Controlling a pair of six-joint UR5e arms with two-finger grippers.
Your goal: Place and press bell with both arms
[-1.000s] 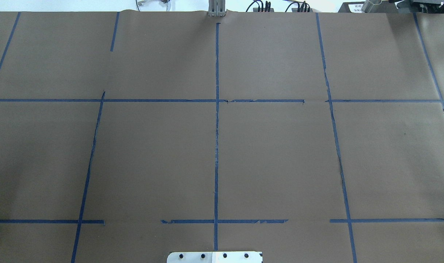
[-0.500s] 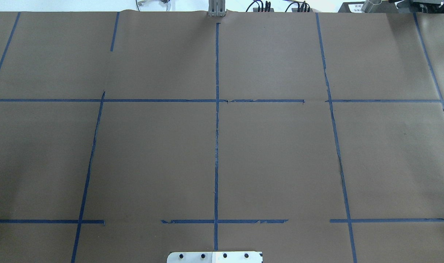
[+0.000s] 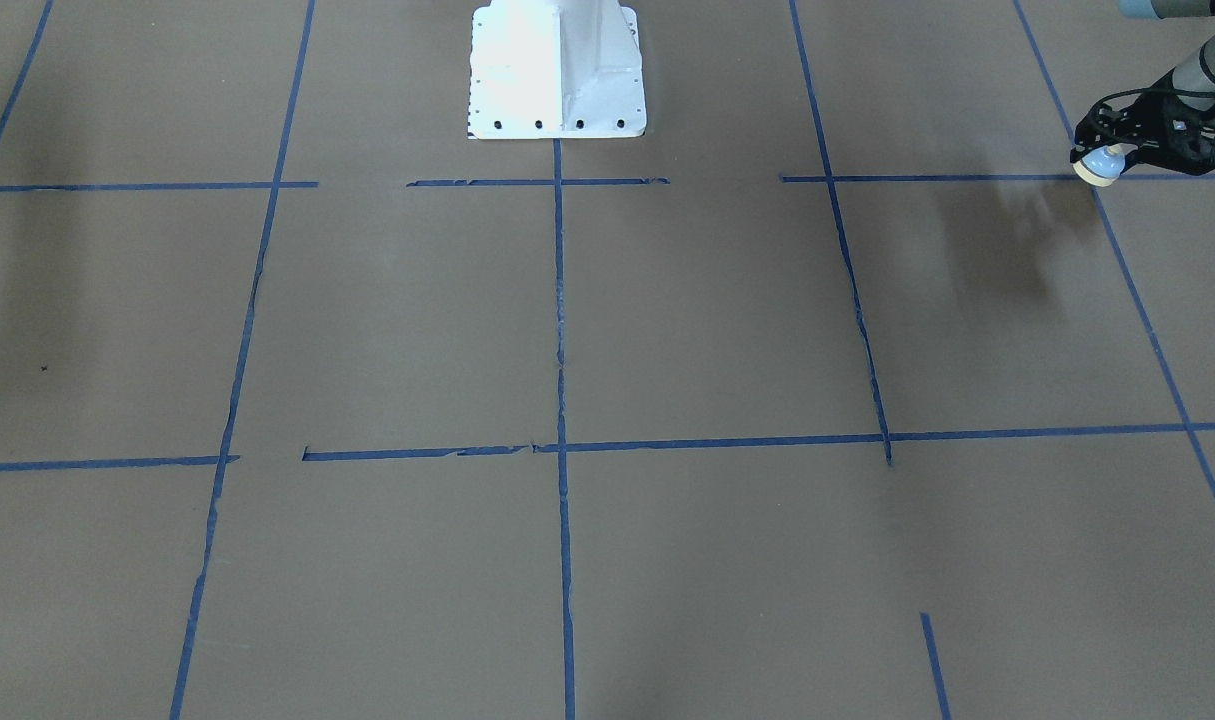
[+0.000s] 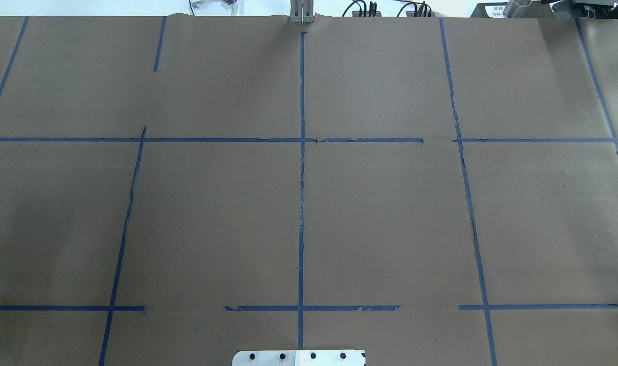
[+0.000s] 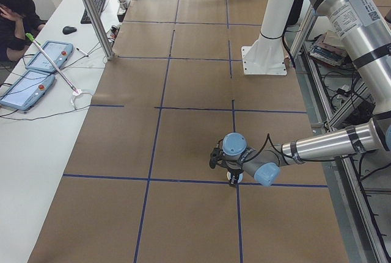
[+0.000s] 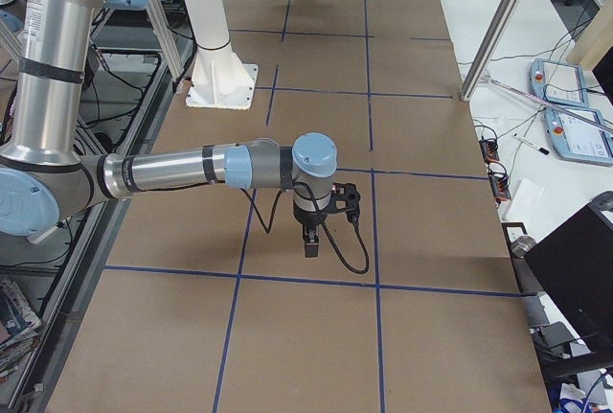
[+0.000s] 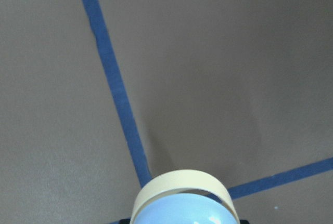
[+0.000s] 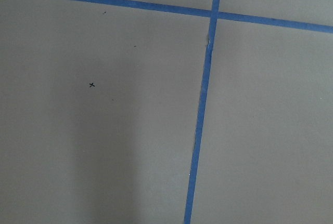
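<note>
My left gripper (image 3: 1117,152) is shut on the bell (image 3: 1100,165), a small light-blue dome with a cream base, and holds it just above the brown paper over a blue tape line, at the front-facing view's upper right. In the exterior left view the left gripper (image 5: 227,164) hangs over a tape crossing with the bell (image 5: 233,179) under it. The left wrist view shows the bell (image 7: 184,206) at its bottom edge. My right gripper (image 6: 312,239) shows only in the exterior right view, pointing down above the table; I cannot tell whether it is open or shut. The overhead view shows neither arm.
Brown paper with a grid of blue tape (image 4: 301,203) covers the table. The white pedestal (image 3: 557,70) stands at the robot's side. A side table with tablets (image 5: 30,74), a metal post (image 5: 91,13) and a seated operator (image 5: 15,19) lies beyond the far edge.
Nothing visible has moved in the overhead view; neither arm nor the bell shows in it.
</note>
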